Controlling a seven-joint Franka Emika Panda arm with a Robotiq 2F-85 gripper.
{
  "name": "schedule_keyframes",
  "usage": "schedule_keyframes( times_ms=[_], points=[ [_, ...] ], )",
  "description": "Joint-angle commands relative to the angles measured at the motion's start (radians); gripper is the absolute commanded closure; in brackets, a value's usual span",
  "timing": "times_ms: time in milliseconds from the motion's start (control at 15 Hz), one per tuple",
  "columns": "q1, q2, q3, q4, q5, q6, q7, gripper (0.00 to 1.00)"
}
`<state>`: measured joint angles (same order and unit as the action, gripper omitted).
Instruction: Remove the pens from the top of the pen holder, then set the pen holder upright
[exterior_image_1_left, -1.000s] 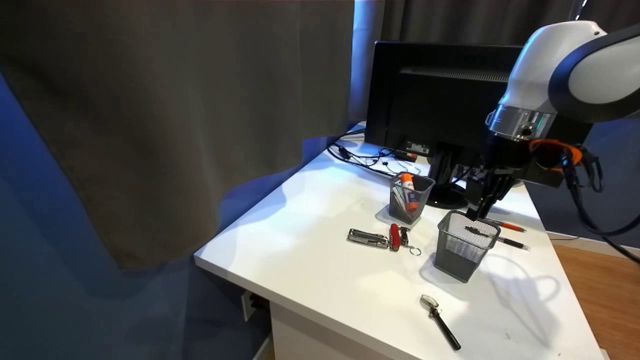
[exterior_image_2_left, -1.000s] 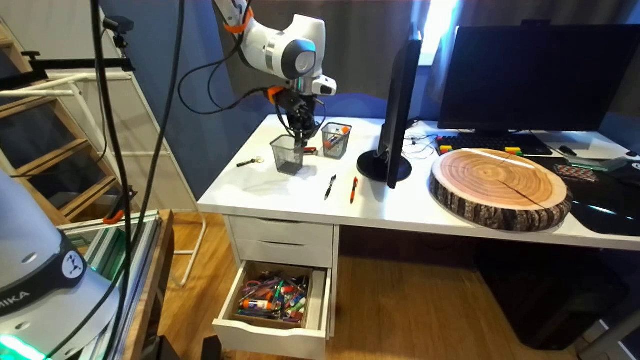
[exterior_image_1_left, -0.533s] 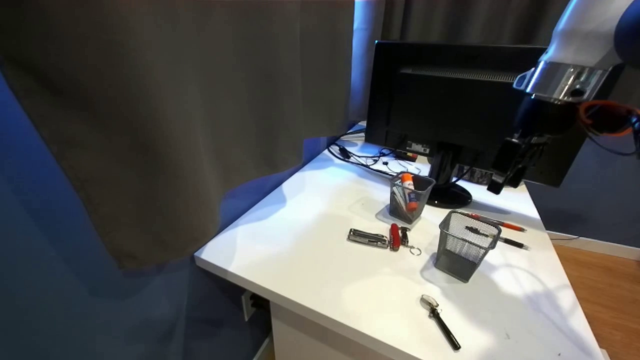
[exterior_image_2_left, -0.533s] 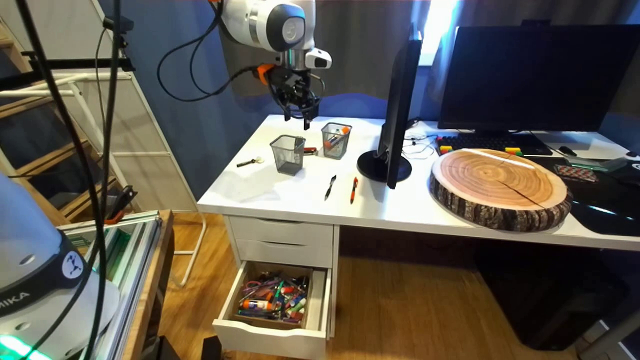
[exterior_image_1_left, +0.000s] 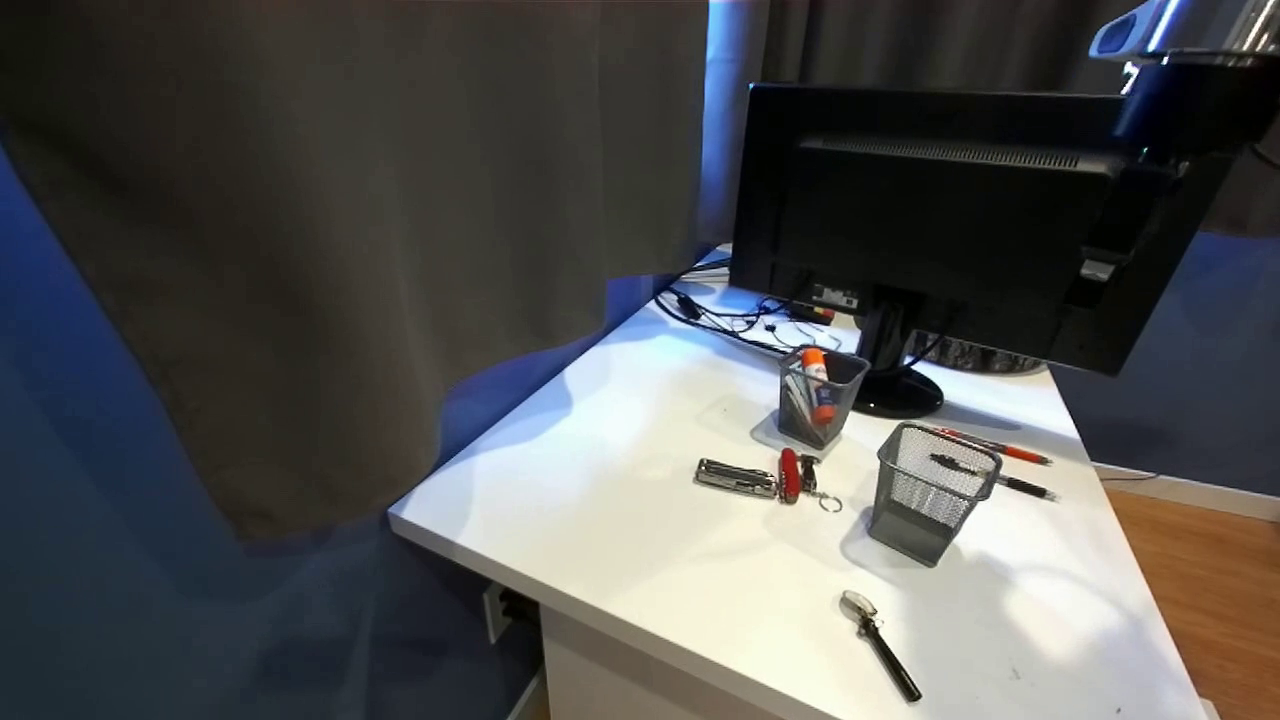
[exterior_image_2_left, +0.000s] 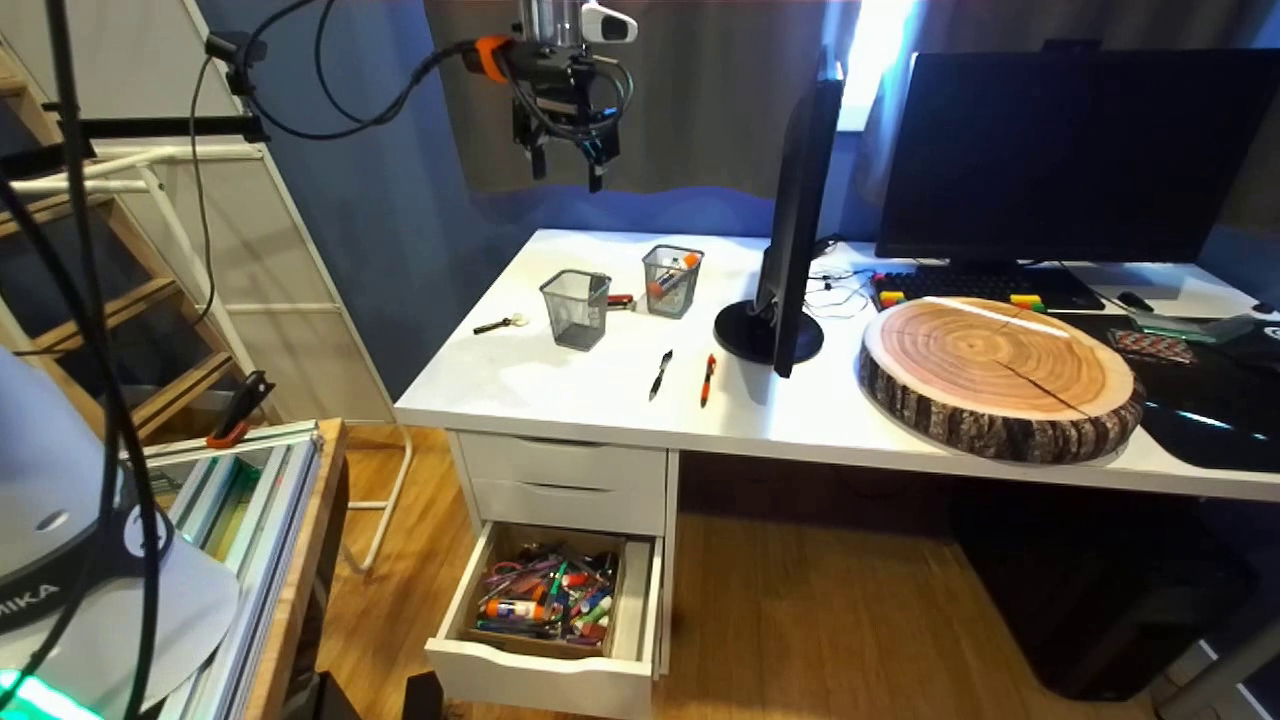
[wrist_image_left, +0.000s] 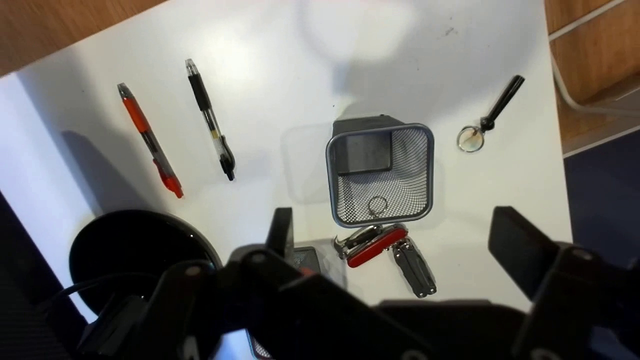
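Observation:
The pen holder (wrist_image_left: 385, 197), a dark grey wire-mesh box, stands upright on the white desk with its mouth up and nothing inside. It shows in an exterior view (exterior_image_1_left: 922, 505) too. Two pens lie flat on the desk beside it, apart from it: an orange-red pen (wrist_image_left: 149, 140) and a black pen (wrist_image_left: 208, 116). My gripper (exterior_image_2_left: 567, 172) hangs well above the desk, higher than the holder's rim. In the wrist view its fingers (wrist_image_left: 517, 245) are spread wide with nothing held between them.
Another mesh box (exterior_image_2_left: 668, 302) holds a glue stick near the monitor (exterior_image_1_left: 930, 220). Close to the pen holder lie a red pocket knife (wrist_image_left: 377, 246), a folded multi-tool (wrist_image_left: 414, 267) and a black-handled loupe (wrist_image_left: 502, 102). A wood slice (exterior_image_2_left: 1000, 350) sits past the monitor; a drawer (exterior_image_2_left: 545, 675) stands pulled out.
From beside the pen holder's rim, my gripper has risen straight up and away, its jaws spreading. The holder and both pens have stayed in place.

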<state>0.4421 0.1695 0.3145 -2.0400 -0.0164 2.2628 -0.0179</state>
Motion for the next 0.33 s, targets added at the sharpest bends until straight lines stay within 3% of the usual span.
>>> schedule_keyframes(
  times_ms=[0, 267],
  points=[
    [-0.019, -0.015, 0.022, 0.005, -0.005, -0.028, -0.01, 0.0],
    [-0.02, -0.019, 0.024, 0.005, -0.004, -0.035, -0.012, 0.0]
  ],
)
